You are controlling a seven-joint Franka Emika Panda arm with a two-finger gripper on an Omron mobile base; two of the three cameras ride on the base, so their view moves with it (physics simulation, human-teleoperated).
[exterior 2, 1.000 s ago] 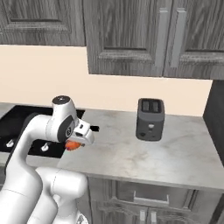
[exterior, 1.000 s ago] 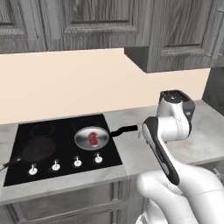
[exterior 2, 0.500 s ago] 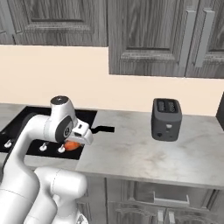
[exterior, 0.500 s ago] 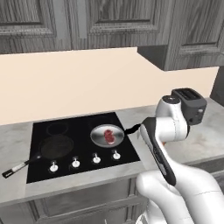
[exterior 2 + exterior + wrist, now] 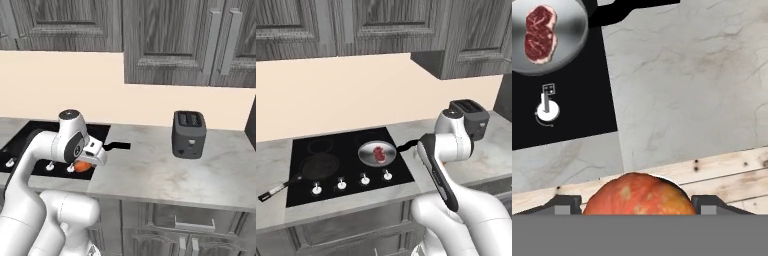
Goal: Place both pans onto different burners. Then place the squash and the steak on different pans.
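In the hand view the orange squash (image 5: 637, 194) sits between my two dark fingertips (image 5: 566, 204), and my gripper (image 5: 637, 202) is shut on it above the counter's front edge. From the right base view the squash (image 5: 82, 166) shows under the gripper (image 5: 86, 165), beside the cooktop's right end. The silver pan (image 5: 376, 152) stands on the right front burner with the red steak (image 5: 378, 154) in it, also visible as pan (image 5: 567, 42) and steak (image 5: 540, 34). The black pan (image 5: 320, 166) rests on the left front burner, handle pointing front left. A bare burner (image 5: 321, 146) lies at the back left.
A black toaster (image 5: 189, 134) stands on the marble counter (image 5: 150, 175) to the right, toaster (image 5: 471, 120). White knobs (image 5: 363, 179) line the black cooktop (image 5: 401, 170) along its front; one knob (image 5: 547, 111) is near the hand. Wooden floor (image 5: 737, 177) shows past the counter edge.
The base has driven, so both base views shifted. The gripper stays shut on the squash beside the cooktop; pans and steak have not moved.
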